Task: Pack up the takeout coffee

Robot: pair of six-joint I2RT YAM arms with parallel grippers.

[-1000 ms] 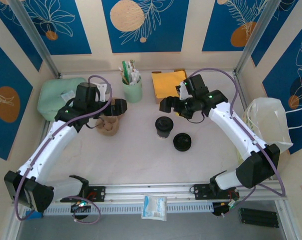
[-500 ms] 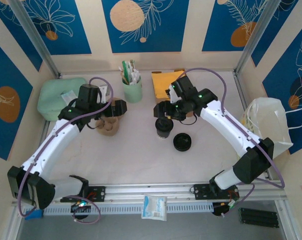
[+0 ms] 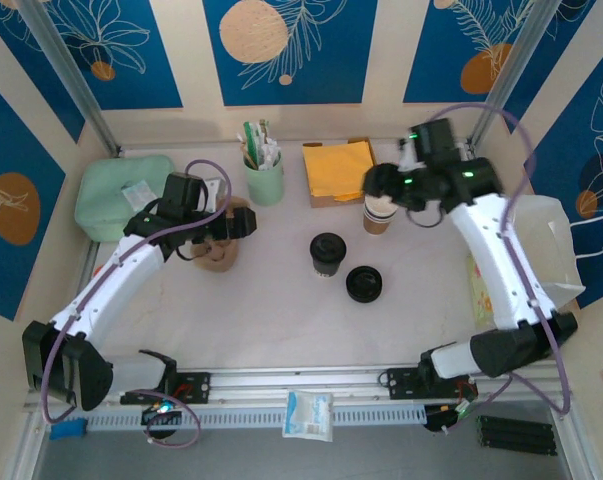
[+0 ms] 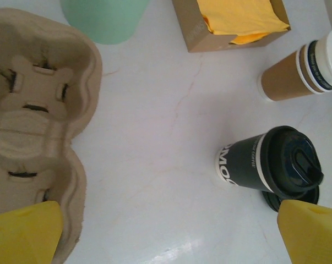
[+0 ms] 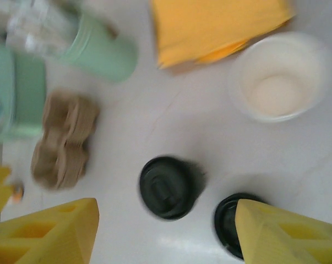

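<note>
Right gripper (image 5: 166,217) near the paper cup (image 5: 278,77), jaws apart, empty.
We see the left gripper (image 4: 166,223) wide open at the cup carrier (image 4: 33,110), holding nothing.

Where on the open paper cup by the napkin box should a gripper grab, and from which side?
Probably the upper wall just under the rim, coming down from above. The cup stands upright and lidless and narrows toward its base, so the wider rim should stop a pinch slipping. The napkin box crowds its far-left side.
</note>
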